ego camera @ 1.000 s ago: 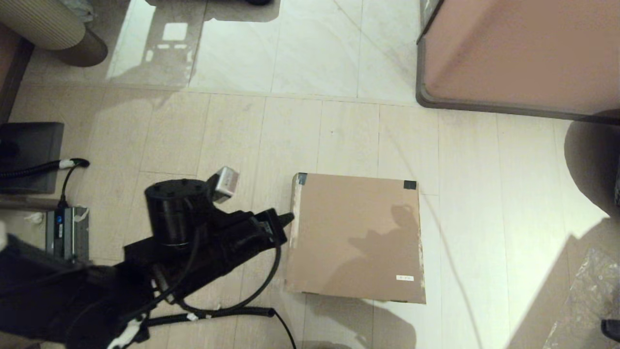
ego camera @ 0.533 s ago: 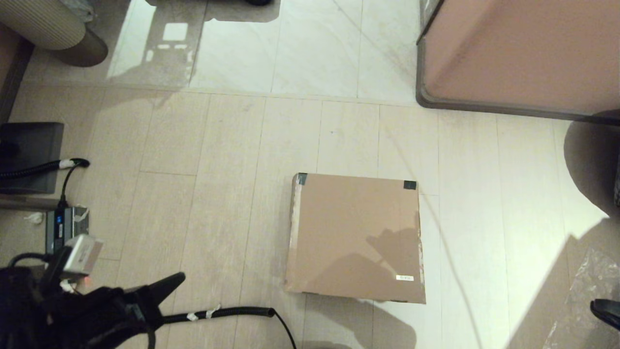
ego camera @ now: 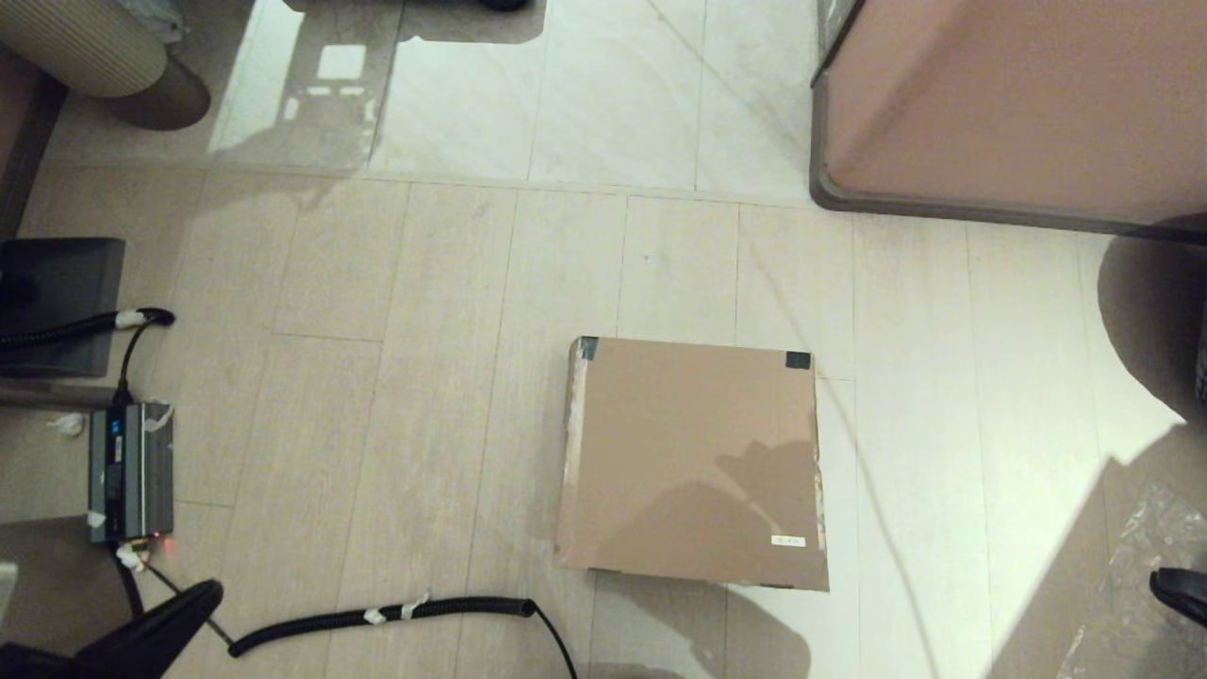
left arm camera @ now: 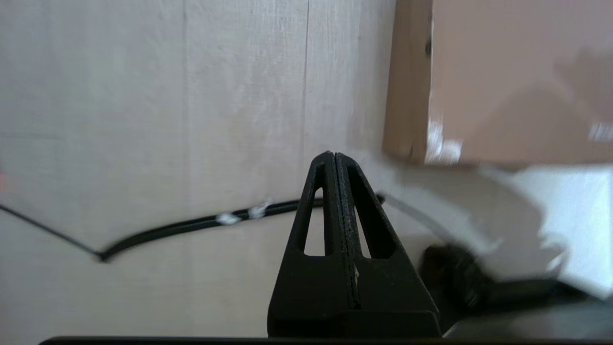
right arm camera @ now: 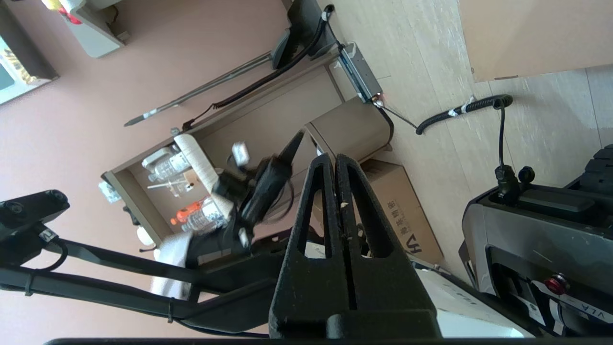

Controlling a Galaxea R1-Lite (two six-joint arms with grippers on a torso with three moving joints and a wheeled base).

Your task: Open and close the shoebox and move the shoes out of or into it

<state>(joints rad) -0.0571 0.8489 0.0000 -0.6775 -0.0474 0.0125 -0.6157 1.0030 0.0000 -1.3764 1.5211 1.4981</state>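
While lid sits shut, shoebox (ego camera: 693, 462) white label (ego camera: 788, 540) unreadable

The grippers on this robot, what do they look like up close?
Both are matte black. The left gripper and the right gripper each have two tapering fingers with long triangular cut-outs, pressed together into a wedge. A black corrugated cable with white tape trails across the floor.

Brown cardboard shoebox (ego camera: 693, 462) lies flat on floor, lid closed

I count one shoebox (ego camera: 693, 462) (lid down, two dark taped corners, one white label), one corrugated cable (ego camera: 387, 613) between it and my left gripper (left arm camera: 334, 158), two grippers total.
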